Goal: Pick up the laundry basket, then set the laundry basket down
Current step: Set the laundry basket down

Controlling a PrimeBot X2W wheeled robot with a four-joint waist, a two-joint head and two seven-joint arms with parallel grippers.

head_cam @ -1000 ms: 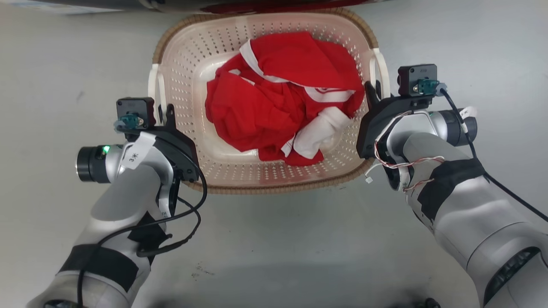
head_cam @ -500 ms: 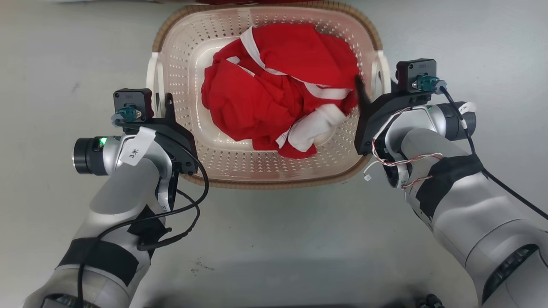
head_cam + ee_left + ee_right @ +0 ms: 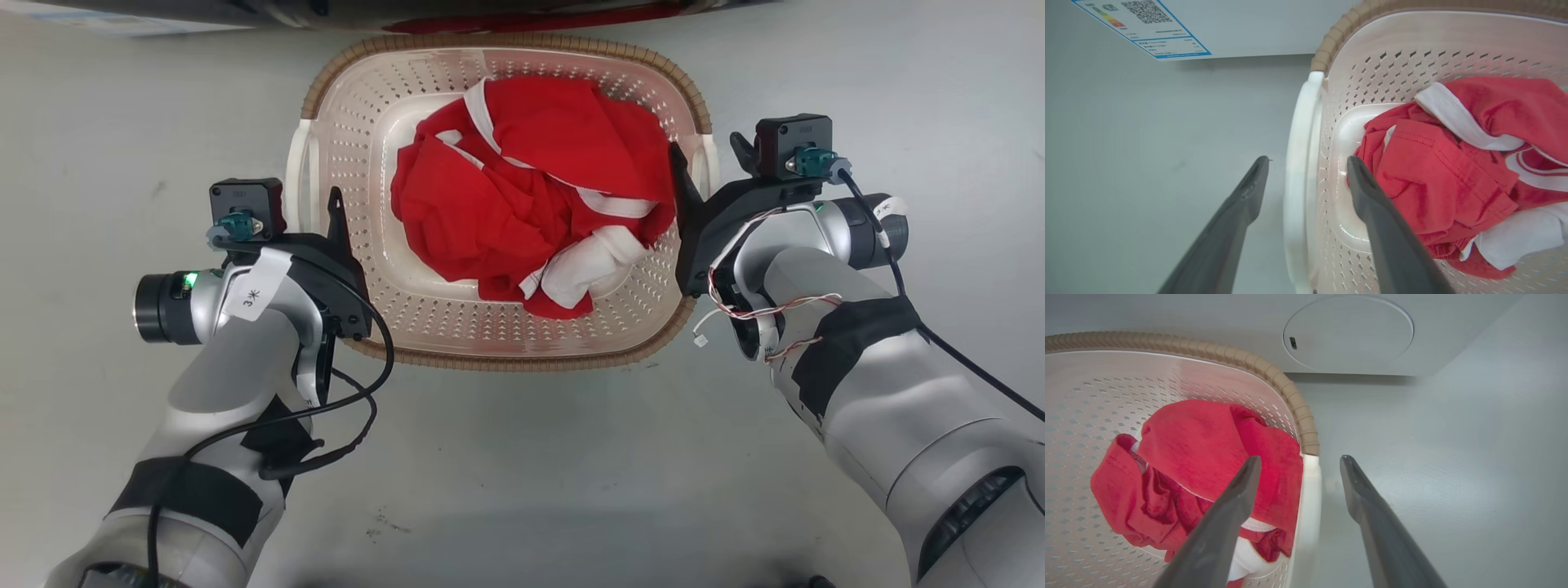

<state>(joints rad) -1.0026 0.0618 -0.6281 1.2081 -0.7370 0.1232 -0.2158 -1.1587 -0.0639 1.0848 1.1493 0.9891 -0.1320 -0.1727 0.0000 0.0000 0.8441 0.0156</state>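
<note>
The laundry basket (image 3: 506, 364), long axis lying 9-to-3 o'clock, is flanked equally by the left gripper (image 3: 1308, 160) and right gripper (image 3: 1300, 458), each spread astride a side handle (image 3: 1295, 192).

Laundry area: white appliance front (image 3: 1257, 24) with energy label (image 3: 1143, 28) and round access cover (image 3: 1348, 332); laundry basket (image 3: 506, 362) of red clothing (image 3: 522, 204) on plain grey floor (image 3: 522, 457).
</note>
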